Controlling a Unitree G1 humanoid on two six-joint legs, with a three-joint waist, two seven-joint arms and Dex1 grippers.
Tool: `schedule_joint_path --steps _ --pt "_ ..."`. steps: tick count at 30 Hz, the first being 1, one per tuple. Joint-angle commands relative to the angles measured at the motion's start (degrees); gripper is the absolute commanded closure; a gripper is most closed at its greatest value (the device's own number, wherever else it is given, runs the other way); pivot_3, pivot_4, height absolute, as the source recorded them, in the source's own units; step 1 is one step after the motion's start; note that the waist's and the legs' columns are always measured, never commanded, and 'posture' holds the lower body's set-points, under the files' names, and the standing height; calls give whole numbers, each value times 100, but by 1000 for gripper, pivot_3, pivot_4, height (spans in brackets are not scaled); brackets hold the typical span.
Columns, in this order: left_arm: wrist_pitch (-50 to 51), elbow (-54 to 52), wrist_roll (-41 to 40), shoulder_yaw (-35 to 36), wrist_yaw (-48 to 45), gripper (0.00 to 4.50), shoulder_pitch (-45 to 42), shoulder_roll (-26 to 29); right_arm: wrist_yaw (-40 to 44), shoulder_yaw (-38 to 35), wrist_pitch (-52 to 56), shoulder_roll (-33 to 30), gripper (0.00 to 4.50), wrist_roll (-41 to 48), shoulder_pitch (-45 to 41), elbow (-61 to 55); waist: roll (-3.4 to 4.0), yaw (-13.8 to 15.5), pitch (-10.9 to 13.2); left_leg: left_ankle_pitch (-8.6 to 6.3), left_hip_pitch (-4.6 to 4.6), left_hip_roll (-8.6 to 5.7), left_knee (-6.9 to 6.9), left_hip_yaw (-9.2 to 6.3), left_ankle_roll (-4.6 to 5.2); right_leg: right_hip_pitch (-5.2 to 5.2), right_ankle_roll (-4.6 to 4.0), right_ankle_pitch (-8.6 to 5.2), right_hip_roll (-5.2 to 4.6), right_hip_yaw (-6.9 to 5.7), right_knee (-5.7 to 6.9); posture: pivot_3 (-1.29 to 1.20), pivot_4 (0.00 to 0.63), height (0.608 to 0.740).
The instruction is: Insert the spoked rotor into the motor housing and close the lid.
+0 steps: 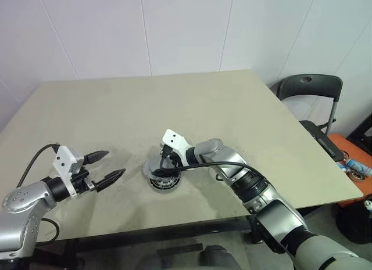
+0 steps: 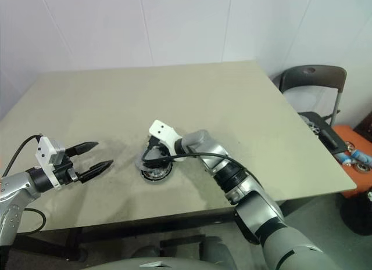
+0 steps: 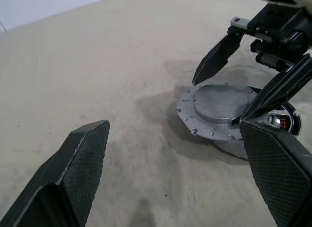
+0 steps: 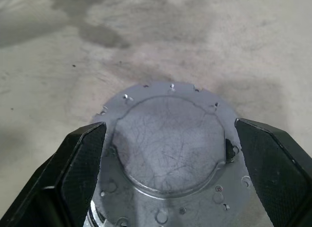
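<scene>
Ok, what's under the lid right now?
The lid lies offset on the motor housing, whose windings show at one edge. The rest of the housing is covered, so the spoked rotor can't be confirmed inside.

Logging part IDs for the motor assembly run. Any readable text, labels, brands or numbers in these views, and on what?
None readable.
lid: bare grey metal, scratches and small holes, no marking.
motor housing: windings and a silver centre showing beside the lid, no label.
left tool and right tool: plain black fingers, white mounts unmarked.
Clutter on the floor by the folding chair: too small to read.
</scene>
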Motion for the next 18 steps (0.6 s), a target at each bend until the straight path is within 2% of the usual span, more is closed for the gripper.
schedule_joint_path --steps 1,5,10,18 --pt "-44 -128 -74 104 17 0 -8 12 36 34 -129 38 67 -132 -90 -28 0 -1 0 0 1 0 0 0 0 0 0 0 0 0 0 0 0 740" --pt "-57 -124 -71 111 18 0 8 8 70 33 -152 44 67 -195 -55 12 0 -4 0 0 2 0 0 0 0 0 0 0 1 0 1 0 0 740" --pt "-73 -90 -67 117 15 0 -5 8 124 15 -170 69 1188 -233 -40 13 0 -3 -1 0 2 0 0 0 0 1 0 0 1 0 2 0 0 740" --pt "-83 -79 -68 126 2 0 -5 13 320 -198 -98 122 1219 -45 -39 11 -1 -2 -1 0 3 0 1 0 0 2 0 0 1 -1 2 0 0 740"
